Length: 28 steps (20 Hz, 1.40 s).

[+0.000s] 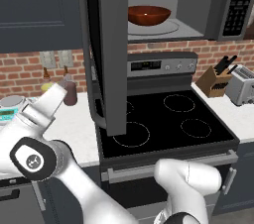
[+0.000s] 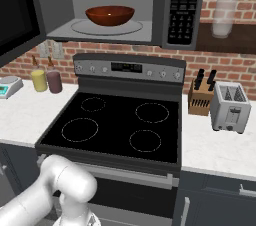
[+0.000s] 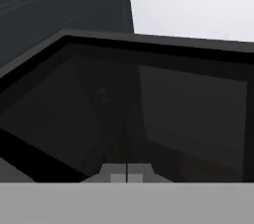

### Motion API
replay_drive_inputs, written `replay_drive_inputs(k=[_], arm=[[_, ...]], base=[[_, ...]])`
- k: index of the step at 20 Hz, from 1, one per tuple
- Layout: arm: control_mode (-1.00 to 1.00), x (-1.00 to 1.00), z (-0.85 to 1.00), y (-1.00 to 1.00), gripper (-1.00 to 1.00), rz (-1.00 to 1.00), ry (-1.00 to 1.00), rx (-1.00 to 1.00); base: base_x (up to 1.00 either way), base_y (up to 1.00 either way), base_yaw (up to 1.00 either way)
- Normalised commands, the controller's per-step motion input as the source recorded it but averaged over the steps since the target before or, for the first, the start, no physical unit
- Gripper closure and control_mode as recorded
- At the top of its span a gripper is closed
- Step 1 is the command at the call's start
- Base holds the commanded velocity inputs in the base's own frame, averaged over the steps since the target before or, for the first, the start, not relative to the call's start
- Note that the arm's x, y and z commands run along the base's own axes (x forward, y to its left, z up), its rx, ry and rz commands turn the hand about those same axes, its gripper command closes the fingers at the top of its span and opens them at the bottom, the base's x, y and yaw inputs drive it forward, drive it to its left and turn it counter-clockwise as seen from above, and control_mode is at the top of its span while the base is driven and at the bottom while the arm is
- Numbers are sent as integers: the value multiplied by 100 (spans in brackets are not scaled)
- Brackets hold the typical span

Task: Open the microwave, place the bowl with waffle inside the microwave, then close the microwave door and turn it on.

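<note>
bowl (image 2: 110,15) sits on the turntable inside the microwave (image 1: 198,5). door (image 1: 111,49) stands open. gripper (image 3: 126,174) faces the door's dark glass, fingers pressed together, holding nothing.

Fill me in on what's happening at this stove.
The microwave above the stove stands open, and the bowl already sits on its glass turntable. The door is swung wide out over the stove. The robot's arm reaches up on the door's outer side, and the hand view looks close onto the door's dark window with the jaws together. The door is not yet closed.
</note>
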Motion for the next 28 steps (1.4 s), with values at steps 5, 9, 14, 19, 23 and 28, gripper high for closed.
replay_drive_inputs(k=[5,9,14,19,23,28], arm=[[-100,-17,38,-100,100,13,0,6],[-100,-1,25,-100,100,17,0,8],[-100,3,26,-100,100,19,3,11],[-100,34,15,-100,100,19,31,25],[-100,49,0,-94,100,13,37,32],[-100,80,2,-71,100,12,22,33]], base=[[0,0,0],[0,0,0],[0,0,0],[0,0,0],[0,0,0],[0,0,0]])
